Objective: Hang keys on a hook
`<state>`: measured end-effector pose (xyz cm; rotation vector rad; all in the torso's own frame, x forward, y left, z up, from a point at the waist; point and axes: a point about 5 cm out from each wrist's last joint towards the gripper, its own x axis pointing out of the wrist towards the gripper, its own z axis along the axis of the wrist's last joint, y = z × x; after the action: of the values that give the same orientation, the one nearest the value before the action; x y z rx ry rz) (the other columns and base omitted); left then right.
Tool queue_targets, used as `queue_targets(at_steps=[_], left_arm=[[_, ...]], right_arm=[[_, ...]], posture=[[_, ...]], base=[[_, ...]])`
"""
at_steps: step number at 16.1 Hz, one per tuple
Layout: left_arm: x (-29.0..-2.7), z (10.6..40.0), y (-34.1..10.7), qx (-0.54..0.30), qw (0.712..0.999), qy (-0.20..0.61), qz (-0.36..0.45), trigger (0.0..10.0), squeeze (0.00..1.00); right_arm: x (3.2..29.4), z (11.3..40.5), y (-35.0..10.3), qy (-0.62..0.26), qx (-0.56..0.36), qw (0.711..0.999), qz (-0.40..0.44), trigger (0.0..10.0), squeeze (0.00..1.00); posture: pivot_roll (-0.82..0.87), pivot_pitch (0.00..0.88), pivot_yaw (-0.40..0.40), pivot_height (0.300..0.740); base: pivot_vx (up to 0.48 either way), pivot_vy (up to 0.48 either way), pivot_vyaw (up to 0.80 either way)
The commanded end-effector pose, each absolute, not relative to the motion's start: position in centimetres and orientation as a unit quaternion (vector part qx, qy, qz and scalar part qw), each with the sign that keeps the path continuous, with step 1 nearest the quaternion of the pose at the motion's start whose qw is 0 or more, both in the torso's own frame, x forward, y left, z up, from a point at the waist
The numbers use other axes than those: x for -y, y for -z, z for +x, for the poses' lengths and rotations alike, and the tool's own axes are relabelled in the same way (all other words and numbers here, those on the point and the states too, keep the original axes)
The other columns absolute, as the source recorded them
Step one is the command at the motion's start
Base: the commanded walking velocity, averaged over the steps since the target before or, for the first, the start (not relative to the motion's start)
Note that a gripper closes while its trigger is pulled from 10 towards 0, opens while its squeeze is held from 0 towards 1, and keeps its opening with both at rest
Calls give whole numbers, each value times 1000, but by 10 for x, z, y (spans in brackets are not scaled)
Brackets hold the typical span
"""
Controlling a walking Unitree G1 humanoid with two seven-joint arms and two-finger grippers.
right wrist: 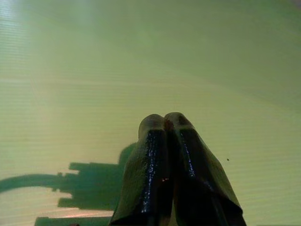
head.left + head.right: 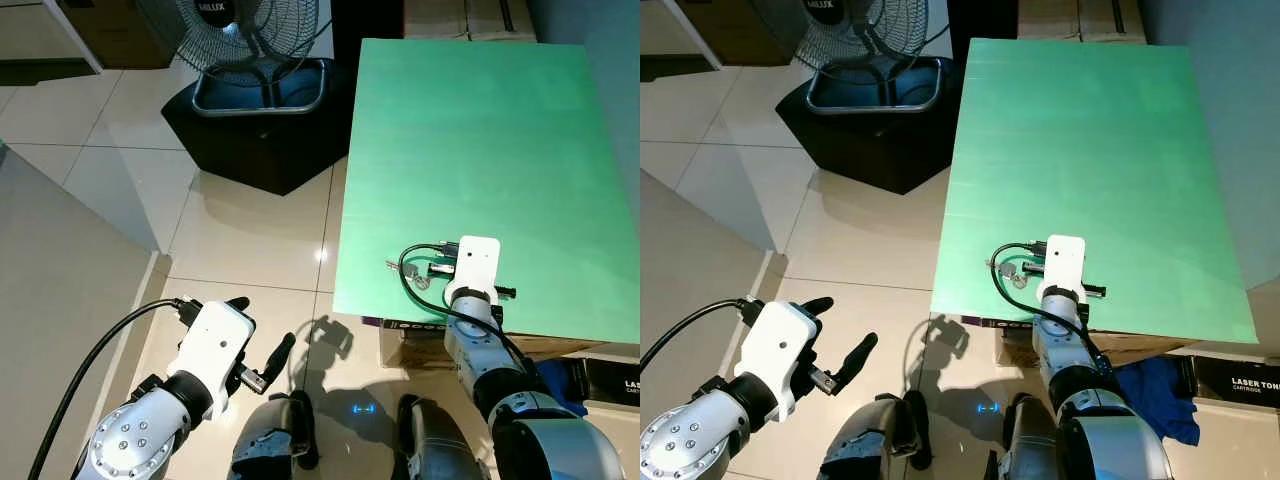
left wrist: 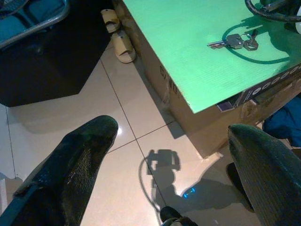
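The keys [image 3: 233, 42] lie flat on the green tabletop [image 2: 470, 140], close to its near edge, with nothing gripping them. Just beside them you see the right gripper [image 1: 164, 123] — its arm reaches up from below the table edge, the white wrist housing [image 2: 473, 262] lying over the surface, a black cable [image 2: 415, 288] looping around past the keys. The right wrist view shows its two black fingers pressed together above bare green surface, clasping nothing.

The left gripper [image 3: 174, 155] is held high over the tiled floor [image 2: 240, 230], well apart from the table, forearm angled inward; its fingers [image 3: 77, 160] are spread wide and carry nothing.

Beyond the table's left side a fan [image 2: 235, 30] stands on a dark hexagonal base [image 2: 260, 140] — the hub lettering is too small to read with certainty. A black box [image 2: 1240, 382] at lower right carries the partly cut word "LASER", beside a blue cloth [image 2: 1155, 395].
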<state>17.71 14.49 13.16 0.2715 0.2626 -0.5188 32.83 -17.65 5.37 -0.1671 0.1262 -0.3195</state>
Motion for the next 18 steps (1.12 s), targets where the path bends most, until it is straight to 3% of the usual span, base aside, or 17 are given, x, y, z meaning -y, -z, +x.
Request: queue_targets(at_steps=[1, 9, 10, 18], left_arm=[[-144, 174, -127, -140, 947, 256, 134, 10000, 0], [-143, 176, -127, -139, 947, 255, 133, 10000, 0], [-143, 176, -127, -139, 947, 255, 133, 10000, 0], [-145, 176, -128, -139, 948, 254, 135, 10000, 0]], right_arm=[[174, 330, -58, 156, -49, 983, -83, 0, 0], [170, 337, -65, 144, -48, 985, -80, 0, 0], [170, 336, -62, 147, -57, 985, -75, 10000, 1000], [171, 331, -55, 156, -70, 982, -76, 10000, 1000]], posture=[[48, 306, 123, 713], [41, 308, 118, 713], [44, 310, 119, 713], [49, 319, 123, 713]], base=[[0, 0, 0], [0, 0, 0], [0, 0, 0], [0, 0, 0]])
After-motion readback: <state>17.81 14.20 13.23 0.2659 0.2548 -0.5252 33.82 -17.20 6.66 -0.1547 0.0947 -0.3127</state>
